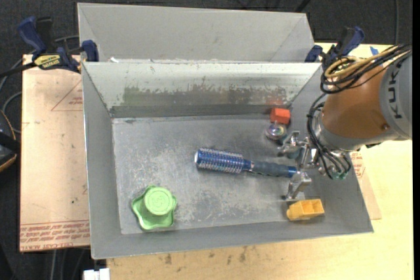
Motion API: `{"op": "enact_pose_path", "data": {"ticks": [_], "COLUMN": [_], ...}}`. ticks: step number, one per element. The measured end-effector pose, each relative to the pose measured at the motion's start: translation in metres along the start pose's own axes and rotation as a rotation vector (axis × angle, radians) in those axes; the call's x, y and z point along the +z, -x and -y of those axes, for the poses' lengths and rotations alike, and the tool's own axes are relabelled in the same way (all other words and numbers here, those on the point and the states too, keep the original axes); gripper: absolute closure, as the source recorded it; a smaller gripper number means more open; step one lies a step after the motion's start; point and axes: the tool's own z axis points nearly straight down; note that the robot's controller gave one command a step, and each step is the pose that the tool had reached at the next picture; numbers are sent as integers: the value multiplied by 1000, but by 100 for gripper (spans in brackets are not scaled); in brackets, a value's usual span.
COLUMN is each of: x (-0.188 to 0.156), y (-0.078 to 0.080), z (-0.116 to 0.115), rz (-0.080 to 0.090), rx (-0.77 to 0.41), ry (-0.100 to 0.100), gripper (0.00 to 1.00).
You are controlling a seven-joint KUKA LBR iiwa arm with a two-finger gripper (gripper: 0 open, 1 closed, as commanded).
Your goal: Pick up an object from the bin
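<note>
The blue hairbrush (223, 160) lies across the middle of the bin (164, 141), bristled head toward the centre. The right end of its dark handle is partly hidden under the gripper (293, 167), so contact there is hard to make out. The arm (357, 111) reaches in from the right edge of the frame, its orange-brown wrist low over the bin's right wall. The gripper's fingers are spread wide, one above and one below the handle's end. A silvery round piece (274, 134) and a small orange-red block (280, 115) sit just above the gripper, a yellow block (305, 208) just below it, and a green lobed lid (155, 208) well apart at lower left.
</note>
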Motion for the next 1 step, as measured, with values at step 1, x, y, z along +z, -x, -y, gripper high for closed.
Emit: {"op": "enact_pose_path", "data": {"ticks": [1], "x": [7], "y": [-5], "z": [-1], "rz": [-16], "rx": [-1], "ry": [3], "gripper": [100]}}
